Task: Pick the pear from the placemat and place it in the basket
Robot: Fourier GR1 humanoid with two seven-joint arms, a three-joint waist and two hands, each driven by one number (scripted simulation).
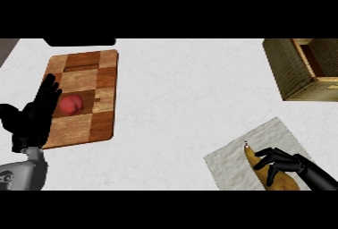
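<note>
A yellow-brown pear (272,175) lies on the pale grey placemat (234,163) at the lower right, its stem end pointing up and left. My right hand (285,162) sits over the pear with its fingers curled round the fruit's upper side. The woven basket (300,71) stands at the upper right edge, tan-walled, partly cut off by the frame. My left hand (34,117) is at the far left, fingers straight and pointing up, holding nothing.
A checkered wooden cutting board (89,76) lies at the left with a red fruit (71,104) on it, just right of my left hand. A dark object (79,42) shows at the top edge. White counter (185,103) spreads between mat and basket.
</note>
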